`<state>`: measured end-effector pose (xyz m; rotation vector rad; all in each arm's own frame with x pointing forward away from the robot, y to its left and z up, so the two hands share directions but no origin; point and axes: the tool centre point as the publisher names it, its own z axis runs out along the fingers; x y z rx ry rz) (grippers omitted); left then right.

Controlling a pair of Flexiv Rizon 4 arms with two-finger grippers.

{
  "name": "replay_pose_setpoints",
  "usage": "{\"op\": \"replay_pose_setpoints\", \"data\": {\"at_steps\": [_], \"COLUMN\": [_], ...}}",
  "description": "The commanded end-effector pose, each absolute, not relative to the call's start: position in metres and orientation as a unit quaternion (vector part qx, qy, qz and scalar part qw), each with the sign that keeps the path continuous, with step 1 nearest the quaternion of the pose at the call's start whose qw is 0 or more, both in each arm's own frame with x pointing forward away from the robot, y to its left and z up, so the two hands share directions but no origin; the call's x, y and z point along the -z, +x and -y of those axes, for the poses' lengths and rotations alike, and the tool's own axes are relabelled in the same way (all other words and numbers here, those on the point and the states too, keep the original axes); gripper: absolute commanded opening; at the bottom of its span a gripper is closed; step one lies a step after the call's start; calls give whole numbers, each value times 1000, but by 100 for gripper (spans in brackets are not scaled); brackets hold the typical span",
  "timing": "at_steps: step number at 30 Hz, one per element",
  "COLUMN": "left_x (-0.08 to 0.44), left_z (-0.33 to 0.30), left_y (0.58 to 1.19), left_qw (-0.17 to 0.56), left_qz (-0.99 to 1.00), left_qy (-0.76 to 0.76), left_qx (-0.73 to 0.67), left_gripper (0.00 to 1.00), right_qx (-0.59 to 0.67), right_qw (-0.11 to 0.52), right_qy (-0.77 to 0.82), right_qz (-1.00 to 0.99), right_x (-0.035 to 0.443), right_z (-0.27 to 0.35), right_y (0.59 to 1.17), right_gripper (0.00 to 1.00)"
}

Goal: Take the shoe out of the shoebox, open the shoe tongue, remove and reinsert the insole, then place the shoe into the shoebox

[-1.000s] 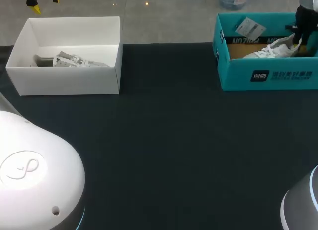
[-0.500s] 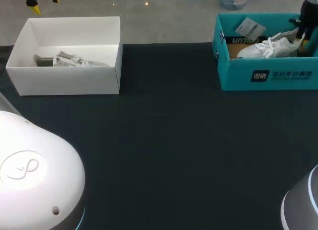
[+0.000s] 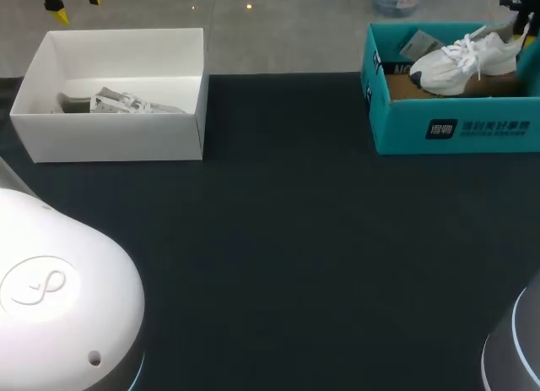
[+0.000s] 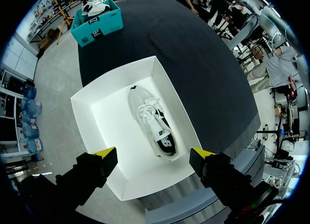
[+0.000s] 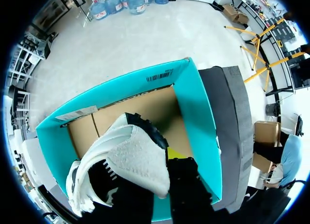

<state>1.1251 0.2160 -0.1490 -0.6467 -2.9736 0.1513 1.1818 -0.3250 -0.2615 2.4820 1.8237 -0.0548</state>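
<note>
R gripper (image 5: 162,171) is clamped on the heel of the white sneaker (image 3: 464,62), 1 finger on each side of the collar, 1 yellow tip showing beside the heel. The sneaker hangs tilted over the teal shoebox (image 3: 456,129): heel up above the rim, toe down inside the box. Can't tell if the toe is clear of the cardboard floor. Laces (image 3: 474,46) dangle loose, and a grey tag (image 3: 418,43) lies in the box just past the toe.

L gripper (image 4: 152,158) is well apart from the teal shoebox, at the table's (image 3: 295,239) other end. Its fingers are spread wide w/ nothing between them, hovering above a white shoebox (image 3: 118,138) that holds a 2nd sneaker, grey and white (image 4: 155,127).

My read: step 1, the take-out, is about halfway.

Risks from here:
- It's a heel-only pinch, so the shoe's weight sits fwd of the fingers. It could pivot in the grip or slide out.
- If the toe is low when it travels sideways, it may catch the teal shoebox wall and drag or tip the box.
- The loose laces could snag on the rim or the tag.
</note>
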Motion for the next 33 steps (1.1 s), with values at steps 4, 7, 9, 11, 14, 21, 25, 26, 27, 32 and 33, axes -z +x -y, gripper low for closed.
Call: {"op": "replay_pose_setpoints", "data": {"at_steps": [4,7,9,11,14,21,25,26,27,32,33], "left_x": [149,149,149,149,149,149,149,149,149,149,149], "left_z": [-216,-216,-216,-216,-216,-216,-216,-216,-216,-216,-216], "left_y": [1126,1126,1126,1126,1126,1126,1126,1126,1126,1126,1126], "left_qw": [48,48,48,48,48,48,48,48,48,48,48], "left_qz": [975,975,975,975,975,975,975,975,975,975,975], "left_qy": [-212,-212,-212,-212,-212,-212,-212,-212,-212,-212,-212], "left_qx": [-49,-49,-49,-49,-49,-49,-49,-49,-49,-49,-49], "left_gripper": [100,100,100,100,100,100,100,100,100,100,100], "right_qx": [25,21,16,12,7,4,4,3,1,1,1], "right_qw": [47,62,70,73,75,79,86,86,88,88,88], "right_qy": [807,807,807,807,805,798,795,794,794,794,794], "right_qz": [-588,-587,-586,-587,-588,-598,-601,-602,-602,-602,-602], "right_x": [190,174,163,152,141,124,116,115,114,114,114], "right_z": [313,309,304,299,293,276,271,269,269,269,269], "right_y": [1176,1171,1168,1164,1159,1149,1145,1144,1143,1143,1143], "right_gripper": [0,0,0,0,0,0,0,0,0,0,0]}}
